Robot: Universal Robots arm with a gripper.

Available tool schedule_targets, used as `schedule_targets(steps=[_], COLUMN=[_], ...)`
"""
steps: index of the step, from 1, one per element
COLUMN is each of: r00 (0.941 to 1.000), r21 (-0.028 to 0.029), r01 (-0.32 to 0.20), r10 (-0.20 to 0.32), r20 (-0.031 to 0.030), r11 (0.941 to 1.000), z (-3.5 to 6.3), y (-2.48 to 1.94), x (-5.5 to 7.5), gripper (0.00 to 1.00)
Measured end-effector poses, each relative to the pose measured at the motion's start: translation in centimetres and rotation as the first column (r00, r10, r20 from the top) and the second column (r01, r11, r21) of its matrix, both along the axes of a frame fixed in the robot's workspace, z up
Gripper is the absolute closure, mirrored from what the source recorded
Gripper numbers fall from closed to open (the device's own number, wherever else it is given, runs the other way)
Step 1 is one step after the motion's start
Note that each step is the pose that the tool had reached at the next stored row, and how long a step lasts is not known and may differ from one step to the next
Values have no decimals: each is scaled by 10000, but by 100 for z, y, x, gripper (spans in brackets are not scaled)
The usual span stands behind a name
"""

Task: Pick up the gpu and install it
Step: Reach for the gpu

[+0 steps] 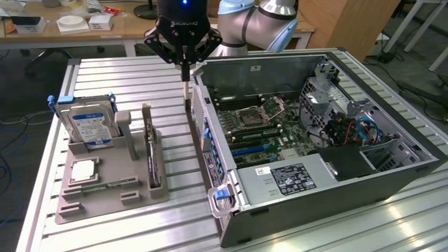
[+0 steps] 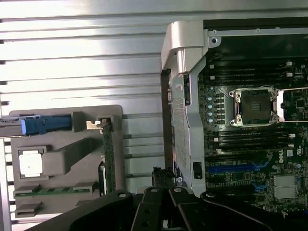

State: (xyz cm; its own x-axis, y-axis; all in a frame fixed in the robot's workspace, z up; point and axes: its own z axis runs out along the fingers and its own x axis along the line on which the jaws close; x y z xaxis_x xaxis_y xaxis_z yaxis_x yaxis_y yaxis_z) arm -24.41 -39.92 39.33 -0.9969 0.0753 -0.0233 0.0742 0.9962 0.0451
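The gpu (image 1: pixel 150 152) stands on edge in a slot of the grey holder tray (image 1: pixel 105 206), a thin dark card with a metal bracket at its far end. The wrist view shows the gpu (image 2: pixel 109 154) edge-on. My gripper (image 1: pixel 185 76) hangs above the table between the tray and the open computer case (image 1: pixel 350 194), close to the case's left wall. It is shut with nothing between its fingers, and sits to the right of and above the gpu. In the wrist view the gripper (image 2: pixel 161 192) shows with its dark linkages drawn together.
The tray also holds a blue-labelled hard drive (image 1: pixel 87 123) upright and a square CPU chip (image 1: pixel 83 170) lying flat. The case lies on its side with the motherboard (image 1: pixel 259 121) exposed, blue expansion slots (image 1: pixel 248 149) near its front. The ribbed metal table (image 1: pixel 126 79) surrounds both.
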Motion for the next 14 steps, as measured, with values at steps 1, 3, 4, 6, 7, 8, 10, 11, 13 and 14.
schedule_targets(steps=[1,3,4,6,7,8,10,11,13,14], r00=[10000,10000,10000,10000,10000,10000,10000,10000,10000,10000], r21=[-1,-1,0,0,-1,0,0,-1,0,0], r01=[-1,0,0,-1,0,0,0,0,0,0], r10=[1,0,0,1,0,0,0,0,0,0], r20=[0,0,0,0,0,0,0,0,0,0], r11=[10000,10000,10000,10000,10000,10000,10000,10000,10000,10000], z=[0,0,0,0,0,0,0,0,0,0], y=[0,0,0,0,0,0,-1,-1,-1,-1], x=[-10,-31,-41,-62,-73,-83,-104,-113,-131,-141], gripper=[90,90,90,90,90,90,90,90,90,90])
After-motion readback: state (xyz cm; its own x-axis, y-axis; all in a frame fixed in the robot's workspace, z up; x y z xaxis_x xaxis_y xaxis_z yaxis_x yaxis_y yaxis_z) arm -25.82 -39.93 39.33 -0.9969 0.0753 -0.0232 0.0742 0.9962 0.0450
